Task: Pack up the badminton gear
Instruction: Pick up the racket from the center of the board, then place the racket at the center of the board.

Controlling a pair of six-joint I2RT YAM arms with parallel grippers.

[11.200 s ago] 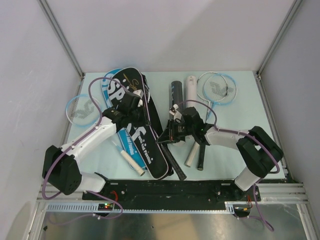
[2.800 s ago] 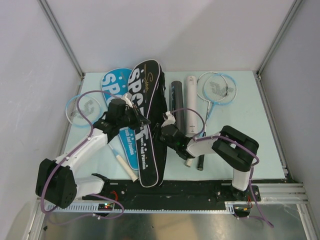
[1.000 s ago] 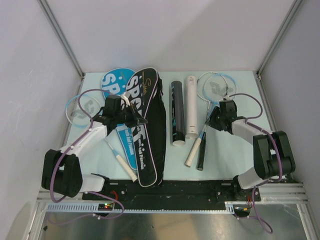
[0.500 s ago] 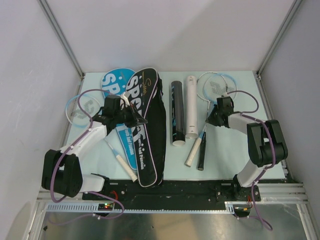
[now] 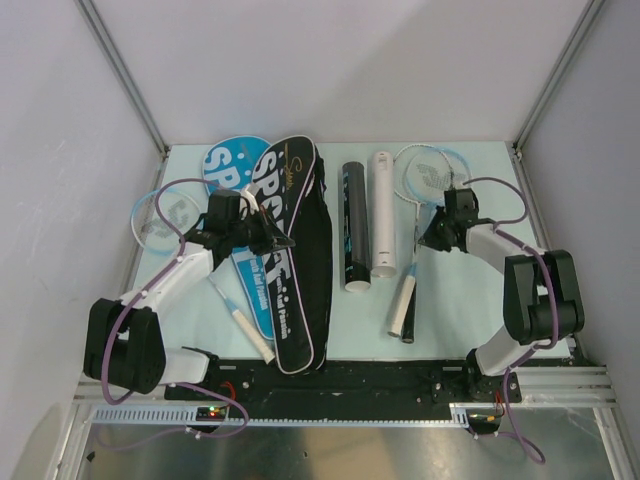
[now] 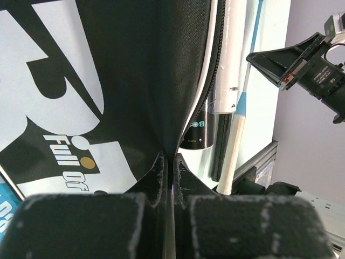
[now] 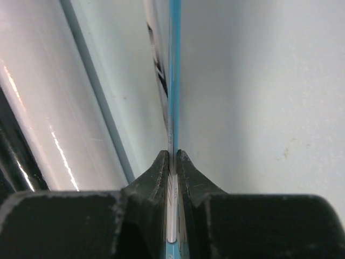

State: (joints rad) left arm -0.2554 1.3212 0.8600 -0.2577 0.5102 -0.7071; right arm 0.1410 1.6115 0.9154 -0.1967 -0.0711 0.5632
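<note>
Black cover (image 5: 305, 290) has white SPORT lettering, and so does the blue cover (image 5: 225, 165). Black tube (image 5: 353, 215), white tube (image 5: 382, 205). Racket shaft (image 7: 173, 65) light blue, bench (image 5: 470, 300) pale green.

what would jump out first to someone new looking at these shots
The big black SPORT cover left of centre grabs the eye, with the left gripper pinching a fold of it. On the right, the right gripper is clamped on a blue racket shaft, beside the white tube and black tube.
</note>
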